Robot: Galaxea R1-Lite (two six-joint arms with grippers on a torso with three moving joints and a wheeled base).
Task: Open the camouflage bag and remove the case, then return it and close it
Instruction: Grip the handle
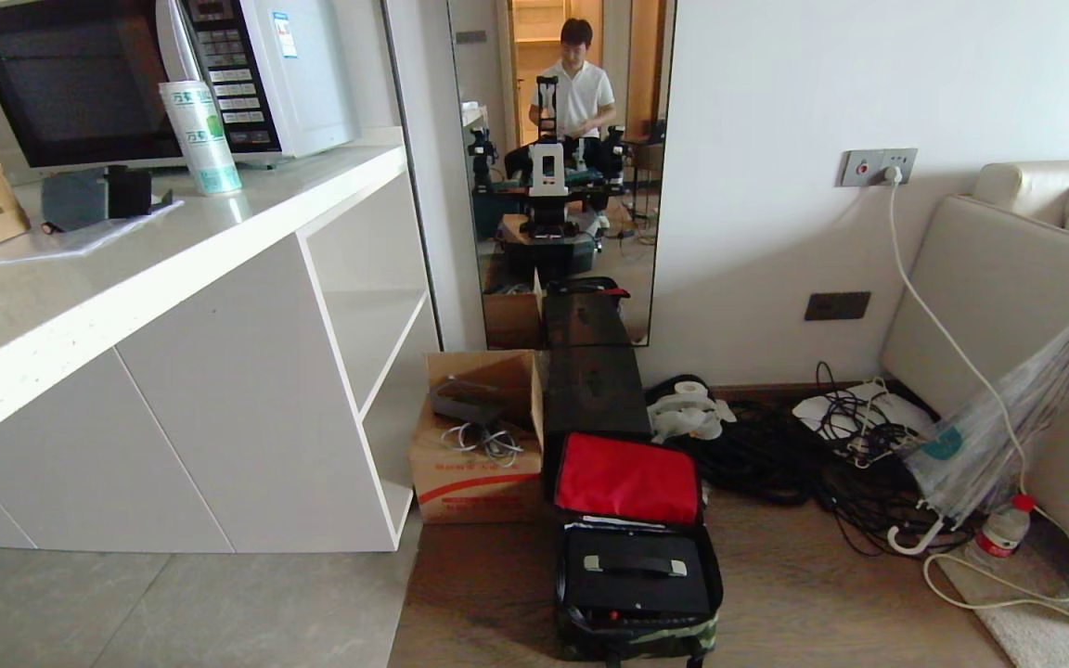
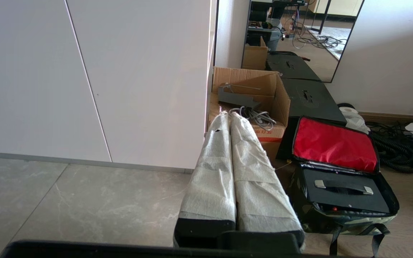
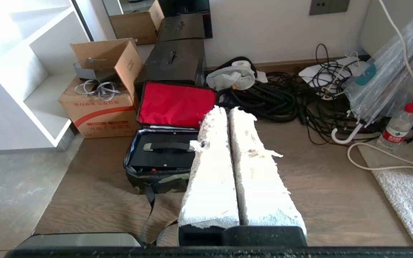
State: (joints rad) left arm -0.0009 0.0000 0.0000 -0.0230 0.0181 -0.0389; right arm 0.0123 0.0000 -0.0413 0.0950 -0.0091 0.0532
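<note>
The camouflage bag [image 1: 638, 640] lies on the wooden floor ahead of me with its flap thrown back, red lining [image 1: 627, 480] showing. Inside it lies the black case [image 1: 637, 575] with its black handle [image 1: 636, 565] on silver mounts. The bag [image 2: 350, 220] and the case [image 2: 346, 195] also show in the left wrist view, and the bag [image 3: 156, 177] and case [image 3: 165, 156] in the right wrist view. My left gripper [image 2: 229, 115] hangs shut and empty, off to the bag's left. My right gripper [image 3: 227, 110] is shut and empty, to the bag's right. Neither arm appears in the head view.
A tall black box [image 1: 595, 390] stands behind the bag, with an open cardboard box [image 1: 479, 445] to its left against the white cabinet [image 1: 219, 390]. Coiled black cables [image 1: 776, 445], a folded umbrella [image 1: 998, 436], a water bottle [image 1: 998, 533] and a sofa [image 1: 1008, 315] lie to the right. A mirror [image 1: 562, 167] reflects a person.
</note>
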